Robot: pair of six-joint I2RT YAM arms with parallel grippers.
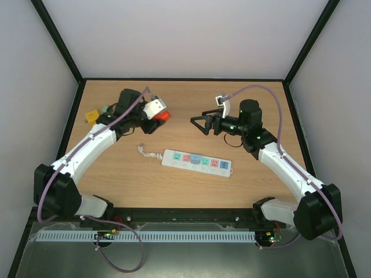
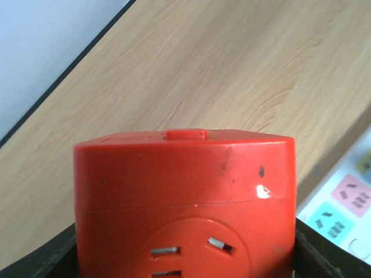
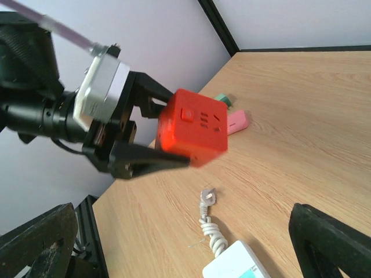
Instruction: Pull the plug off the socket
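The pulling looks done. The left arm [image 1: 87,150] has its jaws clamped on the two sides of a red cube plug adapter [image 3: 194,127], which hangs in the air up and to the left of the white power strip [image 1: 197,162], well apart from it. The strip lies flat near the middle of the bench [image 1: 261,194]. From above I can see a blue plug block seated in its row of pastel pink, green and blue outlet faces. Its own white cord [image 1: 148,153] is bunched just off its left end, with a small plug head lying loose on the wood.

The right arm [image 1: 284,165] hovers above the strip's right half, jaws spread wide and holding nothing, pointed toward the cube.

What remains, I'd say, is tidying: lower the cube to bare wood away from the strip, then let go. The strip is light and not pinned down, so the move should keep wide of it and of the loose cord.

The bench is pale wood-grain laminate, smooth and a little glossy, edged in black. Plain white walls close it in on three sides. Past the cube, further from the strip, sit a small pink piece [image 3: 236,120] and a green one [image 3: 223,99]; I can't tell what they are.
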